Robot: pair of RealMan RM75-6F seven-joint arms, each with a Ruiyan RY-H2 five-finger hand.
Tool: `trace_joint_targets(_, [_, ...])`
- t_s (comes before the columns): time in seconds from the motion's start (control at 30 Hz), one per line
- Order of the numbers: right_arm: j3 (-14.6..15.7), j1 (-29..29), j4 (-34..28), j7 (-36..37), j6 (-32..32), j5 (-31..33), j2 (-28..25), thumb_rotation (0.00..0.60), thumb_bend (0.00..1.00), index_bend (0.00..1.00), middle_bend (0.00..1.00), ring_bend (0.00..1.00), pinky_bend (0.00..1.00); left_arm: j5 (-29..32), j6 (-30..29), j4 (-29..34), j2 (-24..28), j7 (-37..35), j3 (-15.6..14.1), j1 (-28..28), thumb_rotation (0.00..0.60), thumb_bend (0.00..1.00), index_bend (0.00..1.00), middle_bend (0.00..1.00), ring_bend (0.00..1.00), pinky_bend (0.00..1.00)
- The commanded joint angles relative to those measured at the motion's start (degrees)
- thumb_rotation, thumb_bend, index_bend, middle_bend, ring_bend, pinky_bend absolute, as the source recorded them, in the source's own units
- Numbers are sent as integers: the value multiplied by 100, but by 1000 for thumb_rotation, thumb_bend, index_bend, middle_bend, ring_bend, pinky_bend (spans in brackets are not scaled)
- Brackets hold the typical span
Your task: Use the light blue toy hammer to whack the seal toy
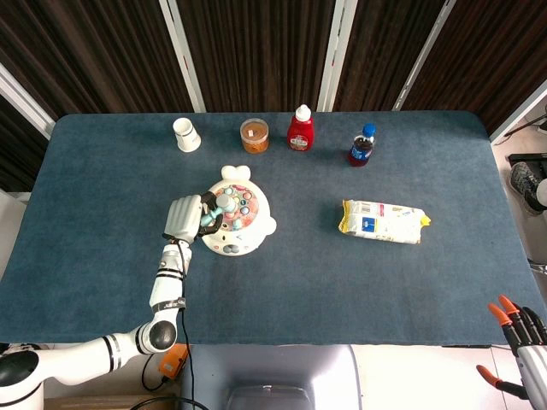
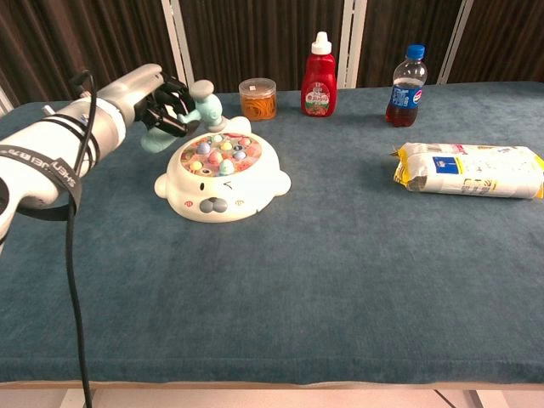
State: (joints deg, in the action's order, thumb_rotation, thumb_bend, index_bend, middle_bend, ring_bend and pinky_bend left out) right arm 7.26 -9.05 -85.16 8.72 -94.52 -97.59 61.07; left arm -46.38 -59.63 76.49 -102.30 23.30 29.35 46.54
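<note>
The desk (image 1: pixel 102 256) was a broad rectangular surface covered in dark blue, felt-like cloth.

The seal (image 2: pixel 223 177) lay left of the desk's centre, nearer the far edge than the near one. It was a wide, rounded, cream-white body of smooth moulded plastic with a flat top studded with small coloured pegs (image 1: pixel 231 205). Judged from its shape, it was rigid, light and low enough to stay put under a tap; the pegs looked like the parts meant to take the blow.

A white, blue and yellow snack bag (image 1: pixel 384 221) lay toward the right edge, soft and crinkled. Along the far edge stood a dark drink bottle with a blue cap (image 2: pixel 405 75), a red sauce bottle with a white nozzle (image 2: pixel 319 76), a clear lidded jar with orange-brown contents (image 2: pixel 257 99) and a white paper cup (image 1: pixel 185 134).

The left robot hand (image 1: pixel 185 219) was clenched around the handle of the light blue hammer (image 2: pixel 199 105), with the hammer head above the seal's left rim. The hammer appeared to be hollow plastic, light and stiff with a smooth, possibly slippery handle; the mid-handle hold suited a short downward stroke.

The right robot hand (image 1: pixel 519 329) showed only at the lower right corner of the head view, off the desk, holding nothing, with orange-tipped fingers apart.
</note>
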Motion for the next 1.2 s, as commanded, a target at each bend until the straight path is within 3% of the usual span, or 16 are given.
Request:
trace_joint_targets(0.03, [-18,3,5,32,22,32,-5,600,173,0,38,0,57,129,170,-253,-82,4,-60,134,600,785,714,914,767,1000])
trace_joint_targets(0.4, [-7,22,0,34,76,14,-21,600,173,0,38,0,57,288,242,-748,-110,-107,-197,269,600,800,714,914,767,1000])
trace_joint_targets(1.2, [-49,52,-51,-30,175,89,-16,600,173,0,38,0,57,537,409,-1028,-284,-258,-361,502,600,802,714,914,767,1000])
